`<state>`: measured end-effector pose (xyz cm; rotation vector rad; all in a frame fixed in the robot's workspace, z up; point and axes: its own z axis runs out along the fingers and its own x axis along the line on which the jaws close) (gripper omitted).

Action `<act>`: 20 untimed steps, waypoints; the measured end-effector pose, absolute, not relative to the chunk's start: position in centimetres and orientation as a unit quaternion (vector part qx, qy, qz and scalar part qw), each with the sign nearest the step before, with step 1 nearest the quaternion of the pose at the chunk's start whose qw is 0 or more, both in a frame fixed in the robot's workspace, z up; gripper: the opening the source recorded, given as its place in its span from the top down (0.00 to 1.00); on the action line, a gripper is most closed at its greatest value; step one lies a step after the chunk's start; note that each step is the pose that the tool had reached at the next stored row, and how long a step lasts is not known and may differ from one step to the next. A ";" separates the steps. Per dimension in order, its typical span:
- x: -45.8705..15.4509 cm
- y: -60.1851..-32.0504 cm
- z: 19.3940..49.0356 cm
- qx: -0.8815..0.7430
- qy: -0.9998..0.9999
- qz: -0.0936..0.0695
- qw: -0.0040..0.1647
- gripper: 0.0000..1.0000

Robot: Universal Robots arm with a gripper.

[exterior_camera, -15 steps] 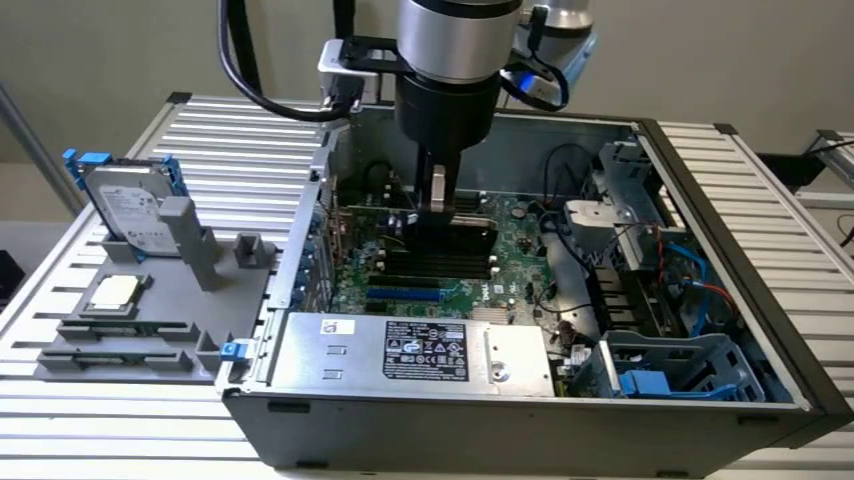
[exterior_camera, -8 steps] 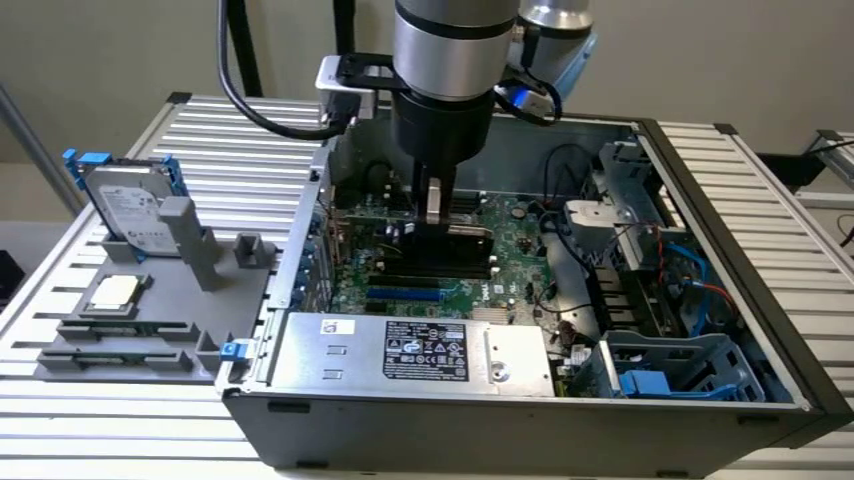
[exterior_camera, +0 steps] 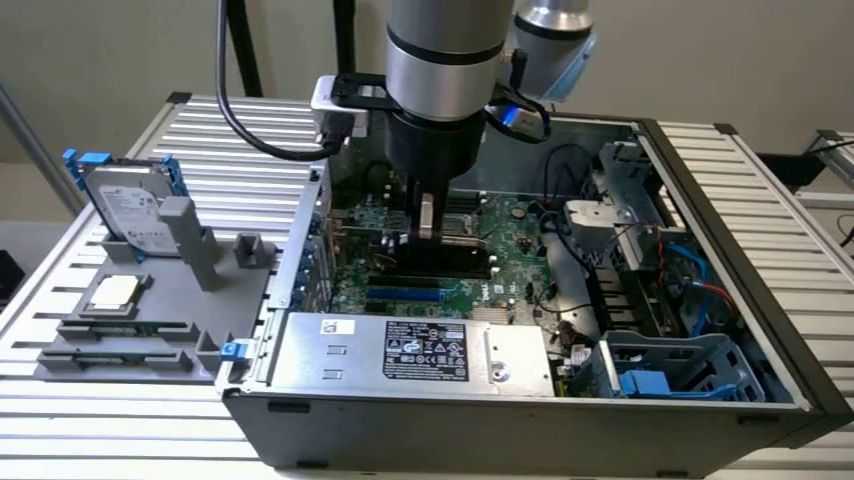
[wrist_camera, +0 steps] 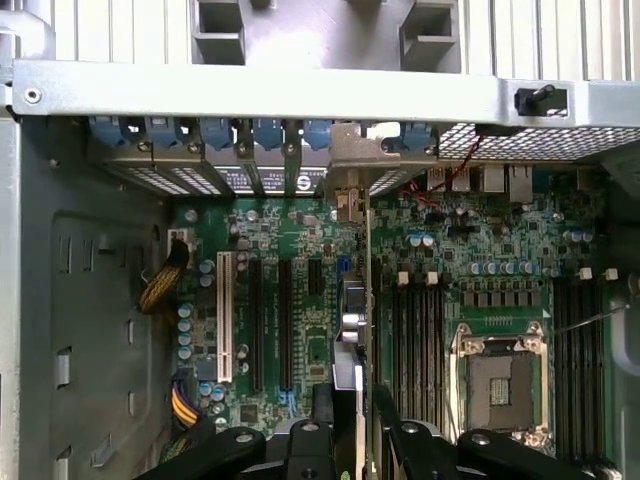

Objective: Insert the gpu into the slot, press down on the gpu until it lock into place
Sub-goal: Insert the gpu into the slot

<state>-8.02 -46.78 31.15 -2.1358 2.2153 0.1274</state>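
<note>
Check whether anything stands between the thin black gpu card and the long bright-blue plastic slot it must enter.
Nothing visible does. The thin black rectangular gpu card stands on edge right under the gripper, and the long bright-blue plastic slot lies uncovered along the card's lower edge in the exterior view.

Your way in is from above: the case [exterior_camera: 507, 430] lies open-topped. Room inside is tight. The power-supply box [exterior_camera: 414, 350] walls off the side nearest the exterior camera. Cables [exterior_camera: 567, 270] and drive cages [exterior_camera: 667, 365] crowd the exterior view's right. The gpu [wrist_camera: 355, 320] stands on edge between the parted fingers of the gripper [wrist_camera: 355, 400]. Beside it, the mainboard [wrist_camera: 300, 235] around the black expansion slots [wrist_camera: 285, 330] lies low and unobstructed.
</note>
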 end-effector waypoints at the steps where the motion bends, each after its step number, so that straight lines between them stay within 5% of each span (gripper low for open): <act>1: -8.1 -46.8 31.0 -0.693 0.719 0.041 0.031 0.74; 20: -8.8 -46.5 28.6 -0.685 0.727 0.042 0.031 0.74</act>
